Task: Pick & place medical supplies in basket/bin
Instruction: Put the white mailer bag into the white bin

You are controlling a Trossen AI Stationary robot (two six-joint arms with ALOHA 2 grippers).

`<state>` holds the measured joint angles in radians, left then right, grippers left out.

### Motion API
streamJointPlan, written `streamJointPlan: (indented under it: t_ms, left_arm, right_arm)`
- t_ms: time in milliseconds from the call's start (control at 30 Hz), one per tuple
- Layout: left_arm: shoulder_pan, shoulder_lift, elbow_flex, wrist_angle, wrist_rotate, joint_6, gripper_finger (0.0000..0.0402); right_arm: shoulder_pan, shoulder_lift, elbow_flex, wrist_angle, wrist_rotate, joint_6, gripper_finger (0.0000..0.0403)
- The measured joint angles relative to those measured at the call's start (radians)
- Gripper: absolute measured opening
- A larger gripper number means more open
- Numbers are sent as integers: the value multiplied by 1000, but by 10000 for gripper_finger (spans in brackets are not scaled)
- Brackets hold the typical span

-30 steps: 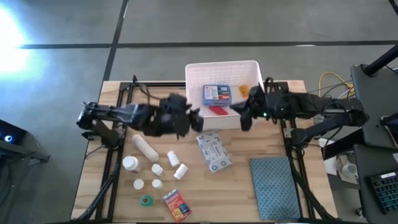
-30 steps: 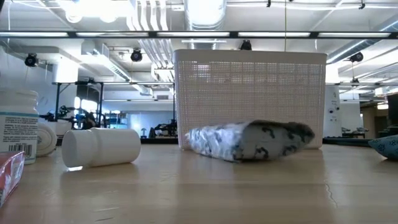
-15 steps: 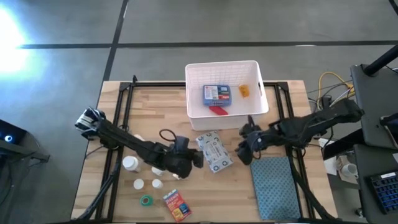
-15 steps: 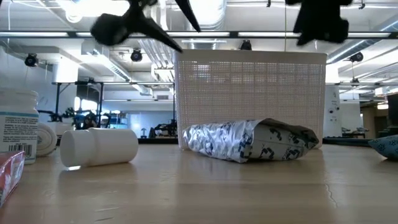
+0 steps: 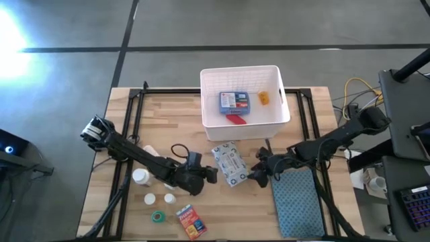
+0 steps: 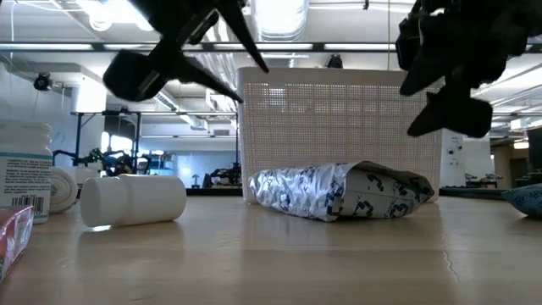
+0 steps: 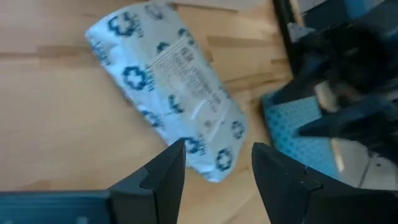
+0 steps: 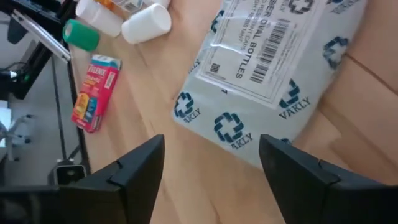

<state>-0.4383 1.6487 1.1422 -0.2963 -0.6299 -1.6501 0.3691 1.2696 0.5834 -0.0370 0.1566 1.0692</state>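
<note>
Now both arms have dropped low beside the wipes packet, left gripper and right gripper each spread wide. The packet lies just near of the basket, apparently next for pickup.

Left pincer and right pincer both gape, facing.

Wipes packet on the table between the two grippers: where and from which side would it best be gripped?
The wipes packet lies flat, a soft, puffy pouch in front of the basket. Probably best pinched from above across its narrow width, near an end where the film can bunch. The open left gripper and open right gripper flank its near end, either seemingly placed to descend.
</note>
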Motion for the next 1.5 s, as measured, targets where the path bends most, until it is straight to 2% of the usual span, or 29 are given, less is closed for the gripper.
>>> streamJointPlan:
  t_ms: [233,567,733,933,1200,1500]
  left_arm:
    - [1,56,49,9,1,11,166]
    - [8,272,271,-48,39,22,166]
    - [8,325,344,-81,75,23,166]
    - [18,326,343,-80,76,18,166]
    - [18,320,345,-62,76,17,166]
    - [9,312,345,118,79,16,166]
  right_arm:
    - [0,96,-45,80,-25,24,249]
    - [0,216,-32,183,-66,-11,246]
    - [5,221,-32,189,-90,-25,241]
    - [4,205,-32,169,-96,-55,242]
    - [9,194,-30,174,-201,19,242]
    - [30,129,-11,199,-214,-49,243]
